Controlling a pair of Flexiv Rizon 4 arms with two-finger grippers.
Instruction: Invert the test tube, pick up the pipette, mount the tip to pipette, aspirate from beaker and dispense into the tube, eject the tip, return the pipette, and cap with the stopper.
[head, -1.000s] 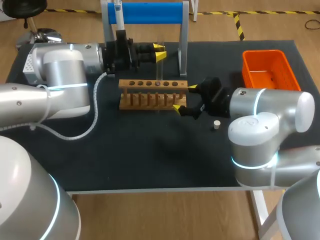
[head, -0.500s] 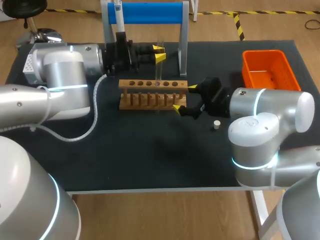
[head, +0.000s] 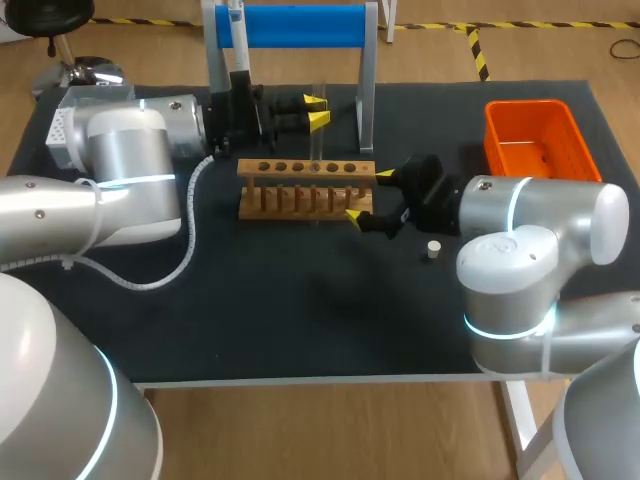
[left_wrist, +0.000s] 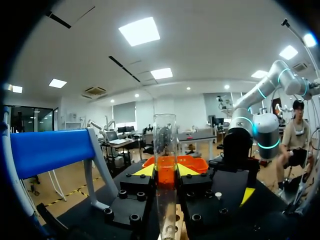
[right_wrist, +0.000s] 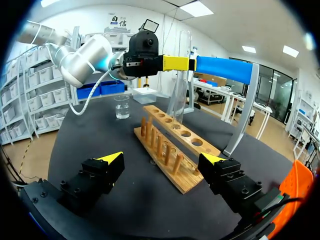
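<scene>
A clear glass test tube (head: 318, 135) stands upright over the wooden rack (head: 305, 187), its open mouth up. My left gripper (head: 319, 109) is shut on the tube around its middle. In the left wrist view the tube (left_wrist: 165, 150) rises between the yellow fingertips (left_wrist: 144, 171) and its lower end reaches down to the rack (left_wrist: 176, 226). My right gripper (head: 369, 195) stands open at the rack's right end, nothing between its fingers. In the right wrist view the rack (right_wrist: 175, 145) lies ahead of the right gripper (right_wrist: 161, 158), with the beaker (right_wrist: 121, 106) beyond. A small white stopper (head: 433, 249) lies on the mat.
An orange bin (head: 530, 135) sits at the back right of the table. A stand with a blue bar (head: 290, 25) rises behind the rack. A white tray (right_wrist: 145, 95) sits past the beaker.
My left arm has shifted slightly with the tube still in its grip. The right arm and the rack have not moved.
</scene>
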